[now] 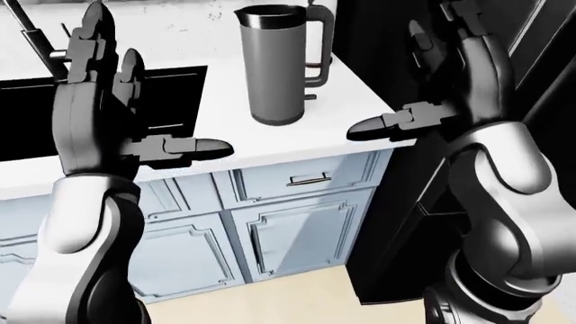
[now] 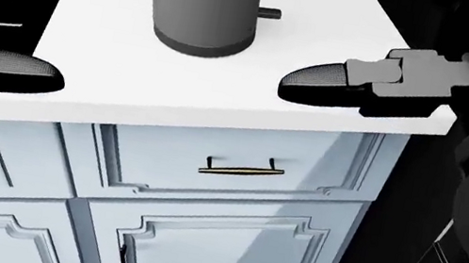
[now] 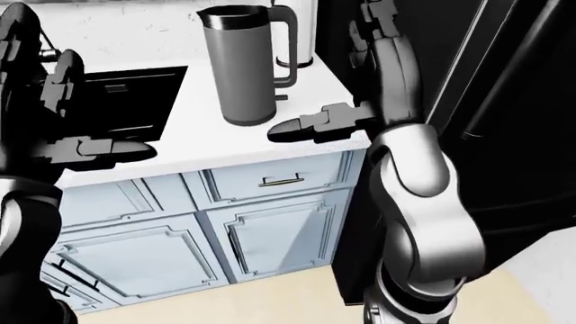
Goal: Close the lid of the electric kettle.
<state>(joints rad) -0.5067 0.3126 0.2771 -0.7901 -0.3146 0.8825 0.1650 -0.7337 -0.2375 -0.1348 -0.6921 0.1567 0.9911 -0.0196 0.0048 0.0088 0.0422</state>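
- Two arms fill most of the left-eye view, both raised over the white counter [image 1: 225, 145], which is the largest thing here; pale blue cabinets [image 1: 297, 229] sit under it and a black sink [image 1: 171, 94] is set into its left part.
- Next in size, the electric kettle [image 1: 275, 64] stands upright near the counter's right end, between the two hands and touching neither. It is a tall grey cylinder with a dark rim and a side handle [image 1: 317, 61] on its right.
- Its mouth looks open; the lid itself cannot be made out with certainty, though a pale shape behind the rim may be it.
- Judging by its build, the kettle is rigid and smooth-walled, likely slippery, and tall enough to tip if pushed sideways; a downward press on the lid suits better than a grasp, with the handle as a steadying hold.
- Left hand [image 1: 99, 101]: fingers spread wide, thumb out, holding nothing.
- Right hand [image 1: 450, 88]: fingers likewise extended and apart, thumb pointing left toward the kettle, empty.
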